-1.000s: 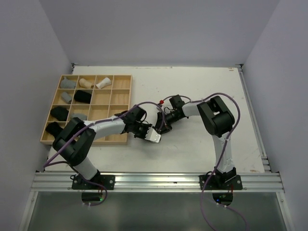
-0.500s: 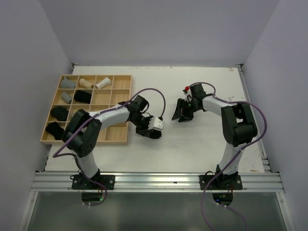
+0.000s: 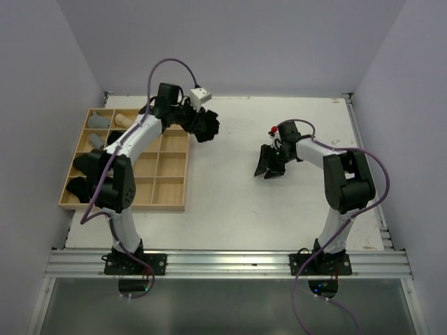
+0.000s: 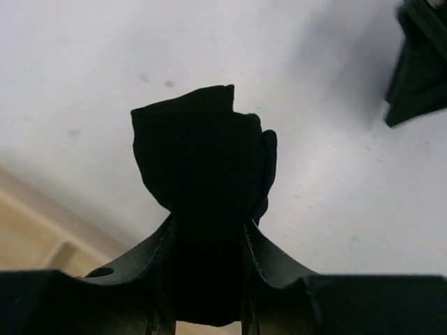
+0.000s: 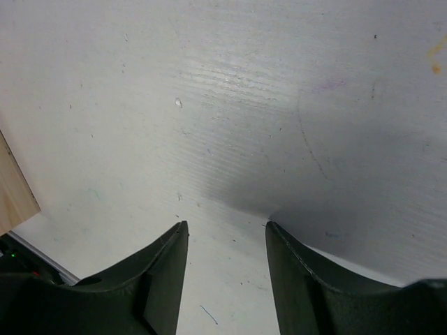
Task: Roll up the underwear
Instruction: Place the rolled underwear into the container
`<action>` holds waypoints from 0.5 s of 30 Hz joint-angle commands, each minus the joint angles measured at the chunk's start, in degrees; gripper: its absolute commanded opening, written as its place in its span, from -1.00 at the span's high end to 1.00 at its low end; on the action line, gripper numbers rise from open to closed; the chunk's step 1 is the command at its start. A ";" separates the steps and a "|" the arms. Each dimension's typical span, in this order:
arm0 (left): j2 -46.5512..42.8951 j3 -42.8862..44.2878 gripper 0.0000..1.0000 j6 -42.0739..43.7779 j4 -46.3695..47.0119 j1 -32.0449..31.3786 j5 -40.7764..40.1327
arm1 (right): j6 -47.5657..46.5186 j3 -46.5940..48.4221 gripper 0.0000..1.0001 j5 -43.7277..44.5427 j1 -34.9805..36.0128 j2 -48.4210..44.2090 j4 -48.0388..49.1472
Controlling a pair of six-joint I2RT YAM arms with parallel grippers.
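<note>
Left gripper: the left gripper (image 3: 203, 125) is at the far side of the table (image 3: 230, 202), at the end of an arm that stretches across the tray.
Left fingers: pinching a black roll (image 4: 202, 157) from 2 sides; the cloth fills the gap between them and bulges out past the tips.
Black roll: a stubby bundle of underwear, held in the air over bare white tabletop, just beside the far right corner of the wooden tray (image 3: 189, 174). In the left wrist view the tray's edge shows low on the left, behind the roll.
Right gripper: the right gripper (image 5: 225, 227) is over the middle of the table, well apart from the left one and pointing down at the surface.
Right fingers: spread, with only white tabletop visible between them; they touch no cloth.
Tray: a grid of compartments on the left side of the table, partly hidden by the left arm.
Tray contents: a grey roll (image 3: 98, 121) in the far left corner cell, a beige roll (image 3: 124, 118) in the cell beside it, a second grey roll (image 3: 96, 141) 1 row nearer, and 2 black bundles (image 3: 86, 165) in the left column nearer to the arm bases.
Hidden: I cannot tell what the cells under the arm hold.
</note>
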 commanded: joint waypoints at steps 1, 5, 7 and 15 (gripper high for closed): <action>-1.90 6.65 1.00 -5.89 11.68 5.42 -12.57 | -2.16 0.76 -0.04 2.31 -0.55 -3.40 -2.70; -2.52 3.32 1.00 -1.24 24.08 8.33 -28.35 | -2.25 0.49 -0.04 3.11 -0.64 -3.92 -2.79; -1.82 0.42 1.00 1.65 31.64 9.30 -33.45 | -1.90 0.23 -0.07 2.93 -0.64 -3.84 -2.53; 7.14 -3.19 1.00 8.53 46.40 9.30 -44.54 | -1.28 -0.12 -0.79 4.25 -0.64 -5.42 -2.61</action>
